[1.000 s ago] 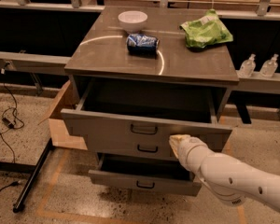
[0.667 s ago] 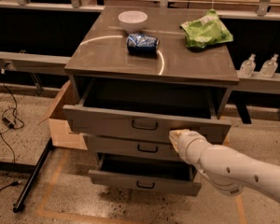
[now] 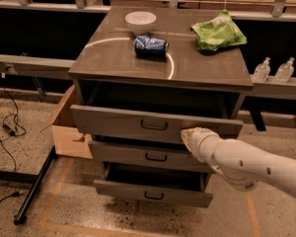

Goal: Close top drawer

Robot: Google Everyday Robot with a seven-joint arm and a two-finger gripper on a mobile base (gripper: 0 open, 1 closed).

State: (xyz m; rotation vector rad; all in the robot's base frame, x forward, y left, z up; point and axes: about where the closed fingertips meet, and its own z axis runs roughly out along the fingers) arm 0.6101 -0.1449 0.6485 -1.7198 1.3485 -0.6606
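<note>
The top drawer (image 3: 118, 122) is a wide grey drawer with a small black bar handle (image 3: 154, 125) at its middle. It stands partly open, pulled a little way out of the grey cabinet (image 3: 113, 63). My gripper (image 3: 189, 134) is at the end of the white arm (image 3: 246, 164) and presses against the drawer's front panel, right of the handle. The arm comes in from the lower right.
Two lower drawers (image 3: 138, 154) (image 3: 153, 191) also stick out, the bottom one furthest. On the cabinet top lie a white bowl (image 3: 140, 21), a blue can (image 3: 151, 46) and a green bag (image 3: 218, 32). A cardboard box (image 3: 64, 127) stands at the left, cables on the floor.
The top drawer has slid back into the cabinet and shows less opening. My gripper has moved forward with its front panel.
</note>
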